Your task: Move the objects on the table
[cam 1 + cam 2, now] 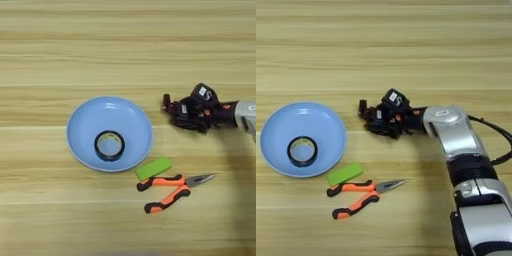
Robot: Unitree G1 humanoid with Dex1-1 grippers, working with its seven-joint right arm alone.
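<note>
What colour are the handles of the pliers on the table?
Orange with black trim on the pliers, clearest in the left eye view.

Right gripper (pixel 367 118) finger gap unreadable; forearm (pixel 246 114) cut off.

Right arm (pixel 456 135): silver-grey forearm shell, smooth, rounded, glossy. Black band between forearm and next silver segment below. Thin black cable (pixel 495 131) loops off arm's outer side. Gripper (pixel 367 116): black, blocky, two short black fingers, small white label on top, red-orange specks on body, possibly wiring or markings.
</note>
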